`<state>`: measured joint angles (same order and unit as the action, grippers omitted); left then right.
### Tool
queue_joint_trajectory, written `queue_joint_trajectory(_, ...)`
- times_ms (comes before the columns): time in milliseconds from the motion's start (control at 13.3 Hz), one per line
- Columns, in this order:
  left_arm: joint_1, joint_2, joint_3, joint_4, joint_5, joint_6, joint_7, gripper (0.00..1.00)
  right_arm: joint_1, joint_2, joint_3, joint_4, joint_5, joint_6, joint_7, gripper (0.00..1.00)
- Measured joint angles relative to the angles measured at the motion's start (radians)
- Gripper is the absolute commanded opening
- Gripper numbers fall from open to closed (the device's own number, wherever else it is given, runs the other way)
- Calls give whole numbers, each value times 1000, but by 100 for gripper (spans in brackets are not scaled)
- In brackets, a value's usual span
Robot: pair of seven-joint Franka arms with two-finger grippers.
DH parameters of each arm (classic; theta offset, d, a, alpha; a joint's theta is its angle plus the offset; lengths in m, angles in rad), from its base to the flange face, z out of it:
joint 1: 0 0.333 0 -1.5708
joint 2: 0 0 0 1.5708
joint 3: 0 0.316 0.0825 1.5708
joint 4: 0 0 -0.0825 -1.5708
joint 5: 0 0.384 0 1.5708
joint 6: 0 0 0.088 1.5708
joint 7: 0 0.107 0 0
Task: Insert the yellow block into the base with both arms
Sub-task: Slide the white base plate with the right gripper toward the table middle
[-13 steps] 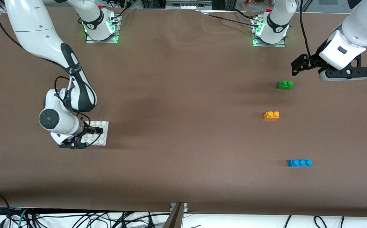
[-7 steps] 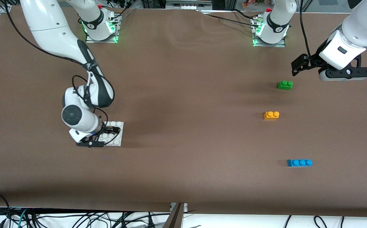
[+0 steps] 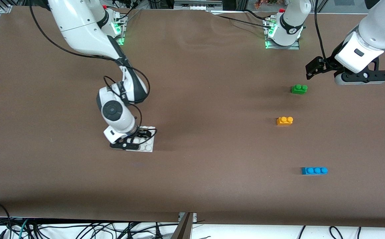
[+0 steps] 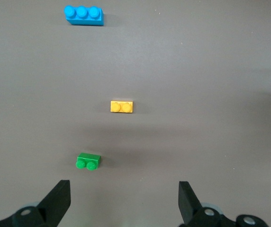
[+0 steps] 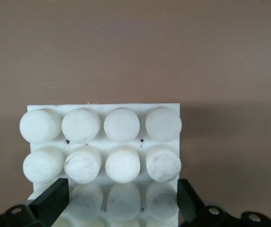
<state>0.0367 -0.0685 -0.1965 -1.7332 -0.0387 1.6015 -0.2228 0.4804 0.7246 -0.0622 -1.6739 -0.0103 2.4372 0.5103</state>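
The yellow block (image 3: 284,120) lies on the brown table toward the left arm's end; it also shows in the left wrist view (image 4: 121,107). The white studded base (image 3: 147,146) is held low at the table by my right gripper (image 3: 141,137), whose fingers are wide open. In the right wrist view the base (image 5: 121,127) fills the space between the fingers of the right gripper (image 5: 121,201). My left gripper (image 3: 361,79) hangs open and empty over the table beside the green brick; its open fingers frame bare table in the left wrist view (image 4: 123,198).
A green two-stud brick (image 3: 299,89) lies farther from the front camera than the yellow block. A blue three-stud brick (image 3: 314,170) lies nearer to it. Both also show in the left wrist view, green (image 4: 88,161) and blue (image 4: 83,14).
My right gripper has carried the base along the table toward the left arm's end, toward the middle. The left arm and the three bricks have not moved.
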Motion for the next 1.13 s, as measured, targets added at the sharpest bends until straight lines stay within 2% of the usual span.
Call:
queue_joint_trajectory(603,0,0,0,0,0,-1,0,100,194,73,12,118,17,16,199,100)
queue_joint_trajectory(828,0,0,0,0,0,-2,0,100,236,90,28,143,30,24,217,100)
queue_joint_trajectory(1130,0,0,0,0,0,-2,0,100,243,95,32,146,30,40,224,100)
